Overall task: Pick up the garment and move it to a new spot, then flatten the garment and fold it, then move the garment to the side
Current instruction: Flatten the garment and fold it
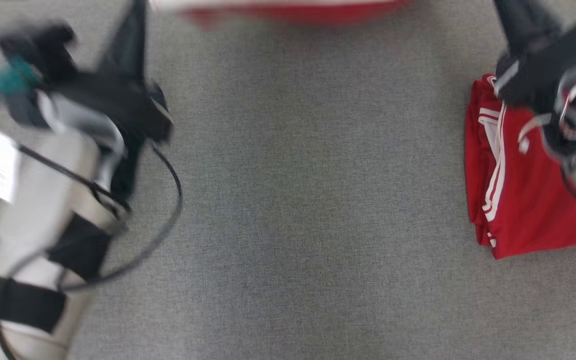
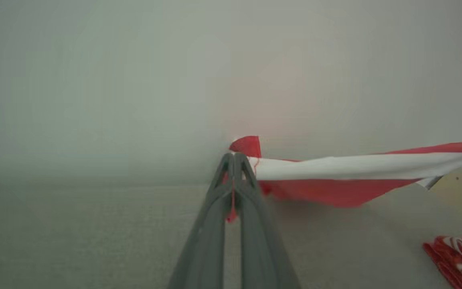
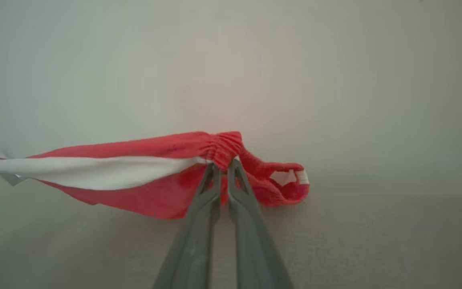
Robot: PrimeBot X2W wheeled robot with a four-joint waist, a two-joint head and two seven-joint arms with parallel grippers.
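1. The left tool point(image 2: 234, 158) is clenched on a red corner of the garment point(image 2: 335, 176). In the left wrist view its two dark fingers meet at the tips, with red cloth pinched between them and a red thread hanging down the gap.
2. The right tool point(image 3: 223, 164) is clenched as well, grasping the same garment at its gathered elastic waistband point(image 3: 225, 144). A loop of that waistband curls off to the right of the fingers in the right wrist view.
3. The table point(image 1: 318, 200) has a grey woven cover and spreads across the head view, bare through the middle between the two arms.
4. The garment is red with a broad white band and is pulled taut between the two tools. In the head view it is a blurred red strip at the top edge, on the far side of the table. Its lower edge sags towards the table; whether it touches cannot be told.
5. A folded red garment with white stripes point(image 1: 513, 200) lies flat on the table at the robot's right, partly under the right arm and well apart from the held one.
6. The left forearm point(image 1: 33, 215) is pale with black straps, and blurred.
7. A thin black cable point(image 1: 175, 200) loops out from it above the table.
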